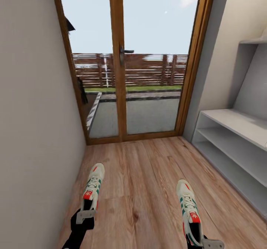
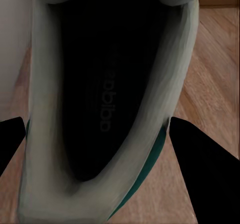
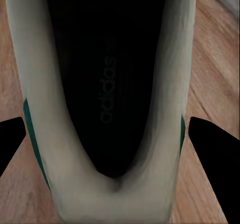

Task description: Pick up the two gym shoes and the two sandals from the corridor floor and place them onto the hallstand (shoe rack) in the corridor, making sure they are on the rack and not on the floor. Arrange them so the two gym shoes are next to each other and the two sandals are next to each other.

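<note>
Gym shoes held one in each gripper above the corridor floor, toes pointing toward the glass door. Left gym shoe clamped at the heel by the left gripper, black fingers pressed against both sides of its pale, smooth collar in the left wrist view; dark insole with faint lettering, green trim along the edge. Right gym shoe gripped the same way by the right gripper, black fingertips closed on either flank of the heel, green stripe beside one. Both white with green side stripes, white laces, red-orange tongue and toe marks. Below and ahead, light brown wood-grain planks with dark knots. At right, the hallstand, a matte grey-white low bench with two long open shelf slots, and a wall shelf higher up. Plain pale wall at left. Farthest, a wood-framed glass door with dark lever handle; beyond it paving, grass strip, slatted brown fence, pale sky.
</note>
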Controlling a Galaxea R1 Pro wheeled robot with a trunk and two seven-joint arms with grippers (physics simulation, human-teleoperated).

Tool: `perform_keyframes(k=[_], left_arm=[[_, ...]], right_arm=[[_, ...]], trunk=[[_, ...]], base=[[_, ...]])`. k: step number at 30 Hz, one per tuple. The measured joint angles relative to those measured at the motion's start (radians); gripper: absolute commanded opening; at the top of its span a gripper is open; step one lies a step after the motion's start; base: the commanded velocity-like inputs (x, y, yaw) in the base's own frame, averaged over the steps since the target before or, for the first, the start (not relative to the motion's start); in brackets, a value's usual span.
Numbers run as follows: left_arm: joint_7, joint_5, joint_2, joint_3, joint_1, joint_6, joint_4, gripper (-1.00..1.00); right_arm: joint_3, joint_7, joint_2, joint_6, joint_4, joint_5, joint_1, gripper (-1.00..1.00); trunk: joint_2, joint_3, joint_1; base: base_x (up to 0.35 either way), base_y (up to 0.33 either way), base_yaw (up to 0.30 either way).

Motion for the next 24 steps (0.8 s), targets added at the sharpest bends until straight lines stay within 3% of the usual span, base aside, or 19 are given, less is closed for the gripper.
perform_keyframes(k=[4,10,24], left_arm=[[0.000,0.000,0.000,-0.001,0.000,-0.001,0.000,-1.00],[0.001,-0.002,-0.001,-0.031,-0.001,0.000,0.000,-1.00],[0.003,-0.002,0.001,-0.034,-0.001,-0.001,0.000,-1.00]], right_arm=[[0.000,0.000,0.000,0.000,0.000,0.000,0.000,-1.00],[0.000,0.001,0.000,0.000,0.001,0.000,0.000,-1.00],[0.000,0.001,0.000,0.000,0.002,0.001,0.000,-1.00]], trunk=[[0.000,0.000,0.000],[0.000,0.000,0.000],[0.000,0.000,0.000]], base=[[0.337,0.000,-0.265],[0.337,0.002,-0.265],[0.330,0.087,-0.265]])
